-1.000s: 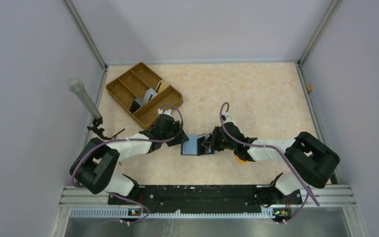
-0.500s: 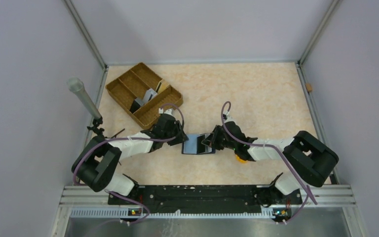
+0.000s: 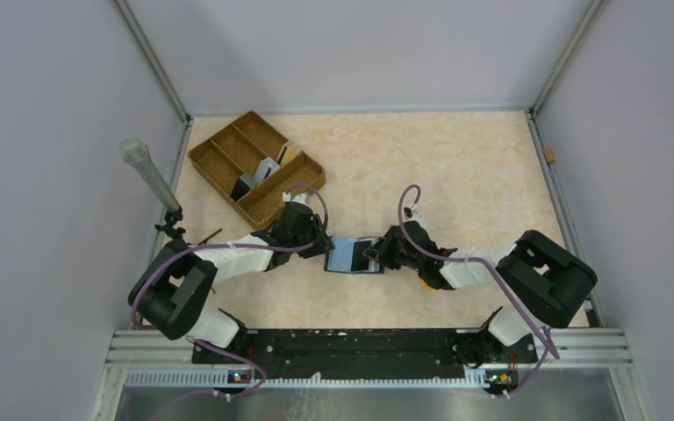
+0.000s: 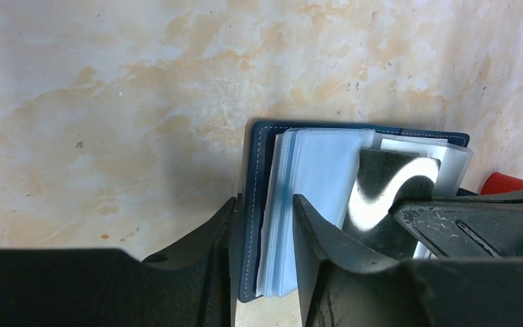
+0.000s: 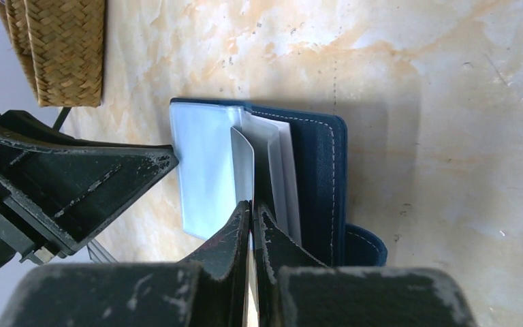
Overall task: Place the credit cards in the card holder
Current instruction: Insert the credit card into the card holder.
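Observation:
The navy card holder (image 3: 349,256) lies open on the table between my arms, its clear blue-grey sleeves up. In the left wrist view my left gripper (image 4: 264,199) straddles the holder's (image 4: 257,170) left cover edge and sleeve stack, one finger on each side, still part open. My right gripper (image 5: 252,203) is shut on a thin grey credit card (image 5: 242,160), held edge-on among the sleeves of the holder (image 5: 317,170). The same card shows dark and glossy in the left wrist view (image 4: 388,187). More cards (image 3: 259,174) stand in the woven tray.
A brown woven divided tray (image 3: 228,140) sits at the back left, its corner in the right wrist view (image 5: 61,48). A red round piece (image 4: 507,182) lies right of the holder, an orange one (image 3: 427,282) under the right arm. A grey cylinder (image 3: 147,173) leans at the left wall.
My right gripper has shifted a little toward the holder with the card, which now sits lower among the sleeves. The left gripper has barely moved.

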Action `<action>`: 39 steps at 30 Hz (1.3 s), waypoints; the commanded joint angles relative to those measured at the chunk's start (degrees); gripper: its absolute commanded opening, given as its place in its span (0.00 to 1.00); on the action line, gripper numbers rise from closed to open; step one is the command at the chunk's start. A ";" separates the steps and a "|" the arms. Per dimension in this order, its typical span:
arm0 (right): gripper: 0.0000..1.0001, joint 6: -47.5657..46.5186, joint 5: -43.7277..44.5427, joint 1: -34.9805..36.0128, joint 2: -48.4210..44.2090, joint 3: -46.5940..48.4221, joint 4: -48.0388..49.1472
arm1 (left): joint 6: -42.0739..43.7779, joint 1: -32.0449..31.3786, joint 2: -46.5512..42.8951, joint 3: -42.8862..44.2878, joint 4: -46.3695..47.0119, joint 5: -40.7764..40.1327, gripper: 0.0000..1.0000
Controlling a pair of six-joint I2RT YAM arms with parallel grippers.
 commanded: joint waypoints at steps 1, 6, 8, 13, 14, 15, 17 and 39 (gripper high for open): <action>0.00 1.73 3.35 -0.52 2.76 -1.39 1.66 | 1.24 -0.42 2.76 -0.35 -3.31 -1.27 0.37; 0.00 4.28 2.81 -0.52 5.52 -2.94 7.49 | 1.16 -0.59 3.07 -0.42 -3.31 -1.33 0.34; 0.00 4.99 3.51 -0.55 5.94 -3.41 8.25 | 1.17 -0.63 3.14 -0.51 -3.31 -1.62 0.33; 0.00 5.61 4.49 -0.53 6.53 -3.60 8.62 | 1.09 -0.68 3.76 -0.78 -3.31 -1.73 0.32; 0.00 5.54 4.28 -0.57 6.83 -3.44 8.54 | 1.06 -0.69 3.73 -0.74 -3.31 -1.62 0.32; 0.00 5.54 3.92 -0.58 7.10 -3.29 8.60 | 1.04 -0.62 3.83 -0.76 -3.31 -1.46 0.32; 0.00 5.52 3.17 -0.44 8.04 -2.94 8.70 | 1.00 -0.74 3.80 -0.67 -3.31 -1.24 0.32; 0.04 -1.05 4.27 3.48 11.03 6.24 -1.85 | -0.40 -1.24 2.84 -1.47 -2.16 -0.33 0.27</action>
